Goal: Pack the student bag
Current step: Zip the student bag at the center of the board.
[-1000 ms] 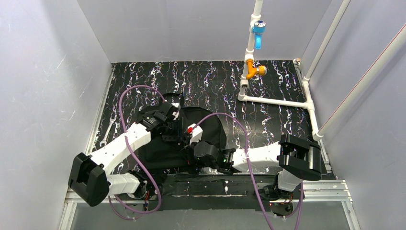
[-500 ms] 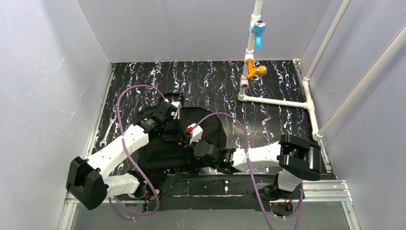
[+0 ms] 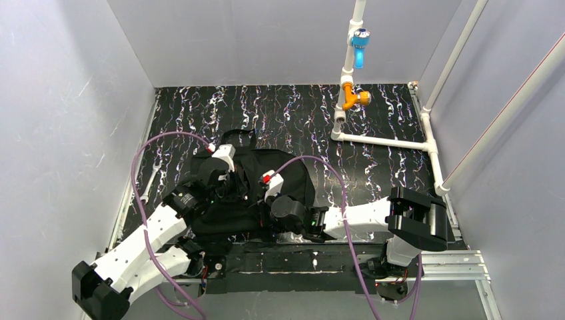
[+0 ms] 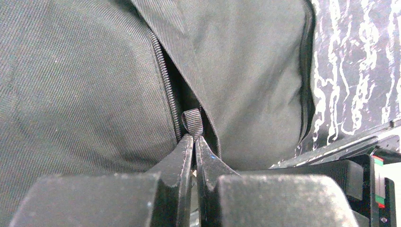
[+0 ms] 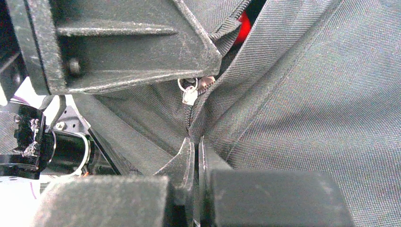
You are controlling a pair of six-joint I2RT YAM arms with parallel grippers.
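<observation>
Marbled worktop [image 3: 280,113] holds the student bag [image 3: 296,183], left of the white pipe frame [image 3: 383,141]. Left tool [image 4: 194,144] pinches its zipper loop [image 4: 193,120]; right tool [image 5: 195,146] clamps bag fabric. Zipper step, seemingly; next, draw the loop along.

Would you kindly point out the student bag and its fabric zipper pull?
student bag [image 3: 293,183]: top external view, bare right panel.
fabric zipper pull [image 4: 193,123]: left wrist view, loop's middle.

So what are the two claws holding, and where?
Left claw pinches the student bag by its zip loop; right claw pinches its cloth beside the zipper.
</observation>
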